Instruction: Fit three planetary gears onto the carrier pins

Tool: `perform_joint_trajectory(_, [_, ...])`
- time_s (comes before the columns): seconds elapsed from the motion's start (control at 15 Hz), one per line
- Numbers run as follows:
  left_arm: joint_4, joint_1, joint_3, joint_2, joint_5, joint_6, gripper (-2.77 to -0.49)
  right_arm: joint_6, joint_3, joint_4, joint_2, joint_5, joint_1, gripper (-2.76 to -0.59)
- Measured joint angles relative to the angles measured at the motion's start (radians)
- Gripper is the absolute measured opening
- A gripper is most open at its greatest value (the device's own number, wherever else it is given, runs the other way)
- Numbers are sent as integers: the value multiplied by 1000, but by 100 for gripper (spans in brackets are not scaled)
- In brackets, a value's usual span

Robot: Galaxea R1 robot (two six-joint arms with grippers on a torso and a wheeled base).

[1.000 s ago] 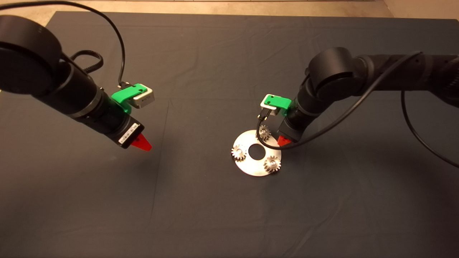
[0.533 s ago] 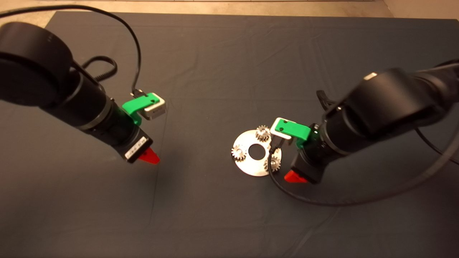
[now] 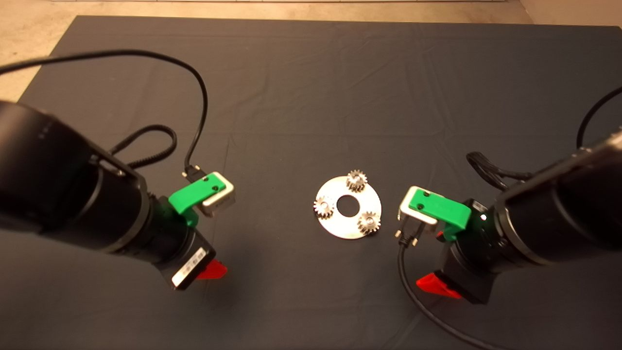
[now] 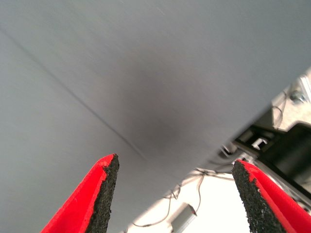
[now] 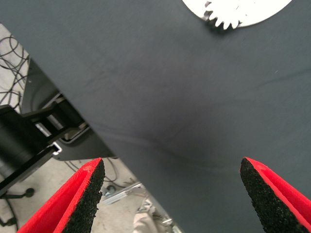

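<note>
Over the dark mat [image 3: 301, 97] of the worktop, the left green end effector with red fingers [image 4: 172, 194] is held at the lower left, its fingers spread wide and empty. Near the middle, the flat round silver disc with a central hole [image 3: 347, 206] is seen lying flat, with the three small toothed silvery planetary gears [image 3: 356, 181] seated on its carrier pins. At the lower right, just beside the disc, the right green end effector [image 5: 172, 194] is likewise spread wide, with nothing gripped.
</note>
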State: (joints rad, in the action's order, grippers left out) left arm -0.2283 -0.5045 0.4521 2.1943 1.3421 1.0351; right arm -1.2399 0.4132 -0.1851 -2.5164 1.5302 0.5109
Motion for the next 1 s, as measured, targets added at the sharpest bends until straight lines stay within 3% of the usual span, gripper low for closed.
perform_joint_trajectory(0.13, [-9,7,-38,0,0,37,-162,-49,-28,8,1,0,7,-131])
perform_joint_trajectory(0.27, [-11,9,-49,0,1,42,-162,-72,-44,13,2,0,8,-131])
perform_joint_trajectory(0.4, [-20,32,-49,0,1,43,-162,-83,-52,17,11,0,-7,-131])
perform_joint_trajectory(0.53, [-27,77,-49,1,1,43,-162,-87,-53,16,26,1,-75,-131])
perform_joint_trajectory(0.73, [-65,152,-49,11,2,43,-162,-89,-55,7,65,0,-219,-131])
perform_joint_trajectory(0.8, [-67,170,-49,14,3,48,-162,-89,-55,6,72,0,-231,-131])
perform_joint_trajectory(1.0, [-76,189,-64,16,5,60,-162,-89,-57,-3,136,3,-259,-131])
